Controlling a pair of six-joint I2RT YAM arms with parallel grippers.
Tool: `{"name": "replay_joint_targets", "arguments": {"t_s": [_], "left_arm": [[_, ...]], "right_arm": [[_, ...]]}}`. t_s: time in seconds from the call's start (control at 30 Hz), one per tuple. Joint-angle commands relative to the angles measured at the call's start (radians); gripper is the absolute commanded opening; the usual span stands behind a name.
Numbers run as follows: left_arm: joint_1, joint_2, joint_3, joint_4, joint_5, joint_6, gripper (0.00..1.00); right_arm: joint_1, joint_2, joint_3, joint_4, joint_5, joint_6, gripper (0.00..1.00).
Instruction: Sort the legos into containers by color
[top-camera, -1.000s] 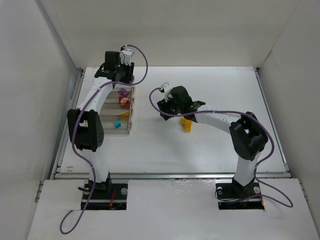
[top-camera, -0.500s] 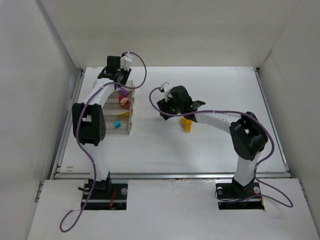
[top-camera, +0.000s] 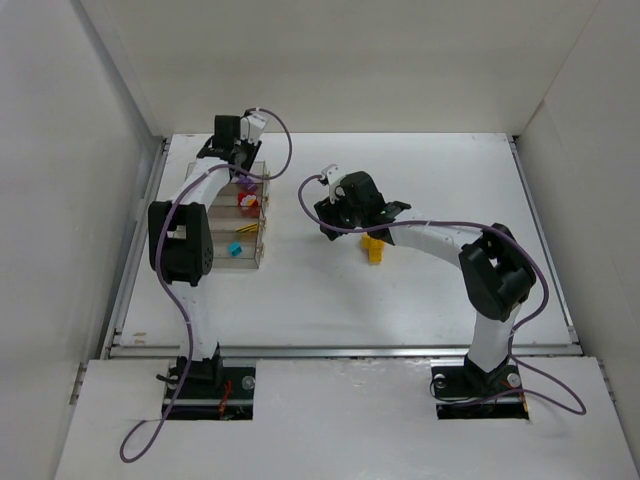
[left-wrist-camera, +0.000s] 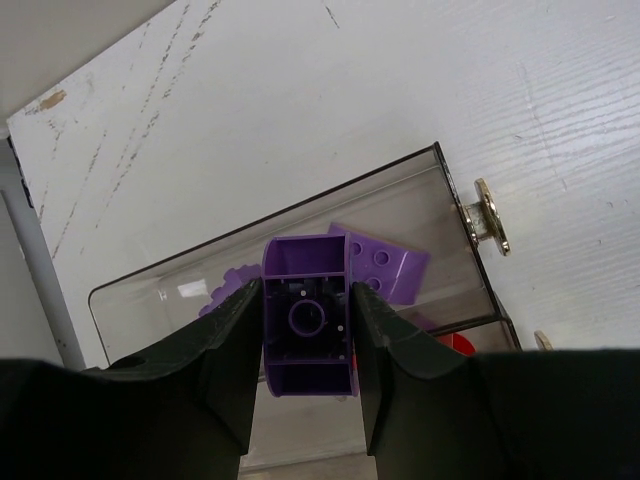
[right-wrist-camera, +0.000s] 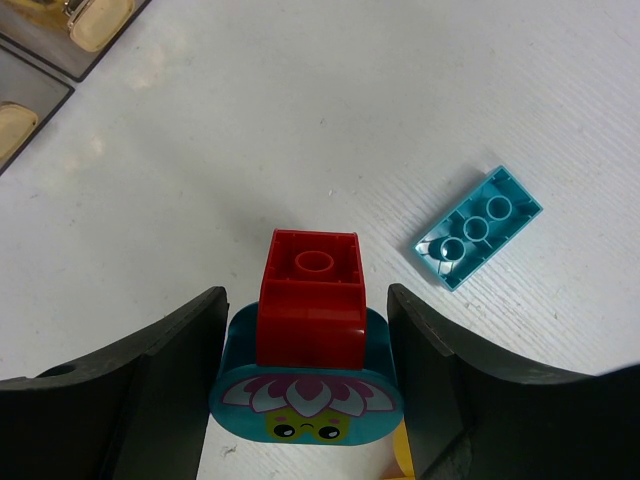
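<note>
From the top camera, the left gripper (top-camera: 239, 165) is reaching over the far end of the containers (top-camera: 240, 215), and its own wrist housing is hiding the fingers and whatever is sitting between them. The right gripper (top-camera: 340, 222) is hanging near the middle of the table (top-camera: 430, 180) with its fingertips likewise lost under its black body, so neither grasp is showing here. The four clear bins are sitting in a row running away from the arm bases. The sorted legos (top-camera: 246, 200) are showing through as specks too small to give shapes: purple farthest, then red, yellow, and cyan nearest. A yellow lego (top-camera: 375, 250) is peeking out from beneath the right forearm, partly covered. In the left wrist view the fingers (left-wrist-camera: 225, 360) are pinching narrow on a purple brick (left-wrist-camera: 305, 265), its hollow underside facing the camera. The brick is hanging over the end bin, where a flat purple studded piece (left-wrist-camera: 385, 268) is lying. The fingers are cutting off the bin's near wall and another purple shape. In the right wrist view the fingers (right-wrist-camera: 160, 390) are pressing against the sides of a teal flower block (right-wrist-camera: 305, 405) bearing a small smiling face, with a red brick (right-wrist-camera: 312, 300) sitting stacked on it. Whether that stack is resting on the table I cannot tell. A cyan studded brick (right-wrist-camera: 478, 228) is lying flat on the table near it, apart.
</note>
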Motion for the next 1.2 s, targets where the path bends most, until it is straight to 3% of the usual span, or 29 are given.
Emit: {"name": "replay_joint_targets", "arguments": {"t_s": [0.0,0.1,0.23,0.27,0.4,0.63,0.83,1.03,1.17], "left_arm": [[0.005,0.005,0.048,0.024,0.005,0.022,0.07],[0.005,0.017,0.059,-0.002,-0.004,0.031,0.14],[0.005,0.026,0.081,-0.022,-0.013,0.004,0.47],[0.005,0.026,0.081,-0.022,-0.013,0.003,0.61],[0.005,0.026,0.091,-0.022,-0.022,-0.029,0.76],[0.005,-0.043,0.091,-0.022,-0.013,-0.108,0.77],[0.005,-0.129,0.091,-0.06,0.109,-0.155,0.77],[0.005,-0.187,0.038,-0.069,0.148,-0.199,0.77],[0.005,-0.224,0.007,-0.06,0.148,-0.199,0.77]], "right_arm": [[0.012,-0.033,0.034,0.026,0.011,0.003,0.0],[0.012,-0.033,0.034,0.017,0.011,0.003,0.0],[0.012,-0.033,0.043,0.017,0.011,0.003,0.0],[0.012,-0.033,0.043,0.008,0.011,0.003,0.0],[0.012,-0.033,0.043,0.008,0.011,0.003,0.0],[0.012,-0.042,0.043,0.008,0.001,0.003,0.0],[0.012,-0.01,0.075,0.008,0.001,-0.02,0.0],[0.022,0.13,0.239,-0.184,-0.026,-0.056,0.0],[0.056,0.161,0.227,-0.205,-0.005,-0.106,0.22]]}}
